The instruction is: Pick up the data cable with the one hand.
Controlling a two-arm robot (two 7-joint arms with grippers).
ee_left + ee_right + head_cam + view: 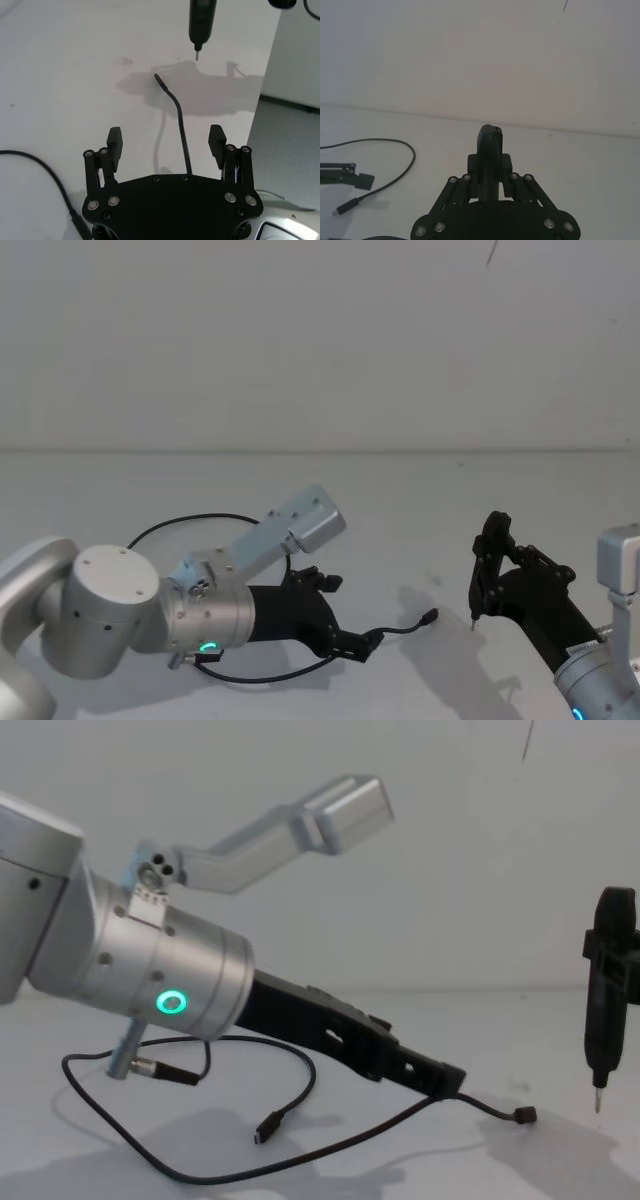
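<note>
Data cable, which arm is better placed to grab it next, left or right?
Left. The left gripper is open, fingers either side of the data cable; the right gripper is apart from it, shut on a pen-like tool.

Bare tabletop [75,75] between data cable [180,120], pen tool [201,20]
</note>
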